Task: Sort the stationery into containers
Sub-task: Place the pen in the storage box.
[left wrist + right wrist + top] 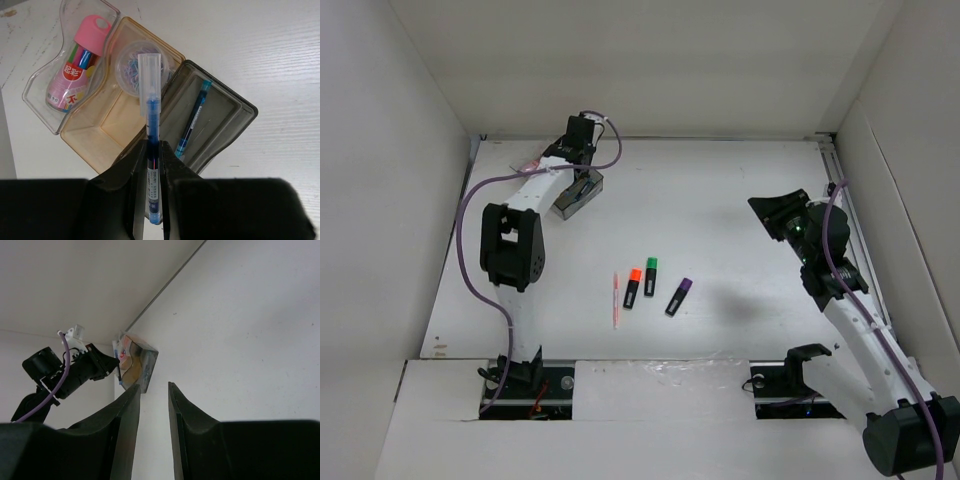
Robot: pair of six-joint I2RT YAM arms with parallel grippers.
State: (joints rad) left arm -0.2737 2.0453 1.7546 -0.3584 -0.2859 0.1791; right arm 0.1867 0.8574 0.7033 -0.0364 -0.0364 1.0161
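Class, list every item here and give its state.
left gripper: shut on the blue pen
right gripper: open, empty
second pen: in the box, dark compartment
pink-topped bottle: lying in the clear compartment
orange highlighter, green highlighter, purple highlighter: loose on the table
pink pen: lying beside them

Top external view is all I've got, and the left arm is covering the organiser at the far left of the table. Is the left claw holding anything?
Observer: Yes. The left wrist view shows the left claw shut on a blue pen with a clear cap, above the organiser.
Operator: Is anything already in the organiser?
Observer: A second bluish pen lies in its dark end compartment.
Operator: And is the right claw carrying something?
Observer: No. The right wrist view shows the right claw open, with nothing between its jaws.
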